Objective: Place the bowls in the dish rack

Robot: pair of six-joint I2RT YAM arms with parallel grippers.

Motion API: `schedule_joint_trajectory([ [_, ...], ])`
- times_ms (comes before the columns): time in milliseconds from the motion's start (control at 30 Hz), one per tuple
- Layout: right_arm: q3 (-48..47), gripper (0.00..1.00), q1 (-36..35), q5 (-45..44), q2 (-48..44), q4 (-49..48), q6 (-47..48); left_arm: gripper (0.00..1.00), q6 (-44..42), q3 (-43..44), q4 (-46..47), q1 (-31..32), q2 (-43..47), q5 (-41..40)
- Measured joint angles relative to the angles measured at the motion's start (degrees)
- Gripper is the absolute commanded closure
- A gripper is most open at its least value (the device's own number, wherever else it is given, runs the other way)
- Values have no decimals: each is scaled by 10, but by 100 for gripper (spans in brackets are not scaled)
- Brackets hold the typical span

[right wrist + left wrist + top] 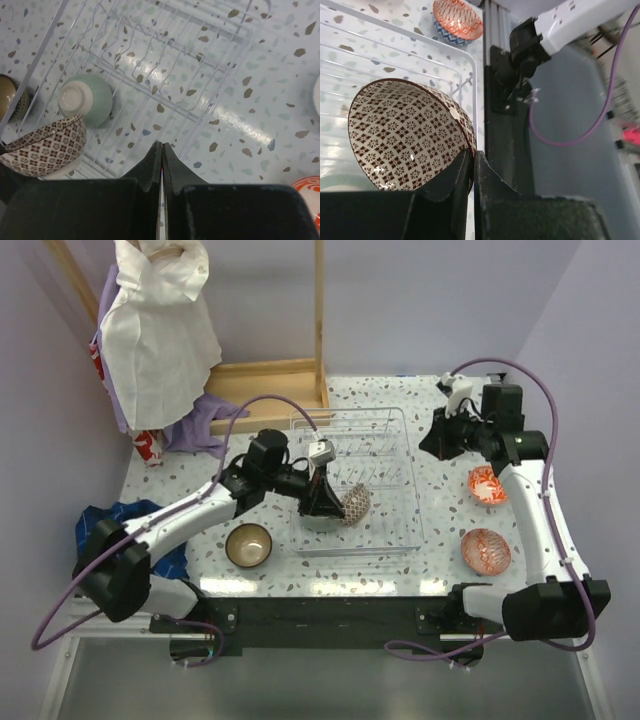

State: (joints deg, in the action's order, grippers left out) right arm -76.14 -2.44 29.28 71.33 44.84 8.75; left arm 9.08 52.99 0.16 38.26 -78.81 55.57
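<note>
The wire dish rack (390, 455) stands mid-table. My left gripper (335, 503) is shut on the rim of a brown-and-white patterned bowl (354, 504) and holds it tilted on edge inside the rack's near end. In the left wrist view the fingertips (465, 161) pinch that bowl's rim (405, 135). A mint-green bowl (86, 98) lies upside down in the rack beside the patterned bowl (45, 147). My right gripper (432, 442) is shut and empty above the rack's right edge (162, 146). A brown bowl (249, 545) and two red bowls (487, 485) (486, 551) sit on the table.
A wooden frame (270, 380) with white cloth (160, 320) stands at the back left. Purple cloth (205, 425) lies left of the rack and blue cloth (110, 525) under the left arm. One red bowl shows in the left wrist view (457, 19).
</note>
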Motion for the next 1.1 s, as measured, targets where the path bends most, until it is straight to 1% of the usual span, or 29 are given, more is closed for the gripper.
schedule_joint_trajectory([
  [100, 39, 100, -27, 1, -7, 12, 14, 100, 120, -42, 139, -1, -48, 19],
  [200, 66, 100, -58, 1, -13, 24, 32, 100, 210, -64, 247, -9, -78, 31],
  [300, 78, 100, -79, 3, -12, 39, 54, 100, 269, -73, 322, -17, -98, 36],
  [400, 91, 100, -91, 5, -4, 52, 83, 100, 299, -76, 366, -22, -108, 39],
  [500, 111, 100, -107, 6, 10, 54, 114, 100, 314, -79, 392, -24, -119, 39],
  [600, 132, 100, -123, 13, 23, 57, 140, 100, 320, -79, 395, -26, -129, 40],
  [800, 161, 100, -158, 36, 37, 55, 184, 100, 308, -79, 358, -31, -134, 32],
  [1100, 197, 100, -220, 54, 48, 17, 194, 100, 301, -81, 340, -34, -166, 15],
])
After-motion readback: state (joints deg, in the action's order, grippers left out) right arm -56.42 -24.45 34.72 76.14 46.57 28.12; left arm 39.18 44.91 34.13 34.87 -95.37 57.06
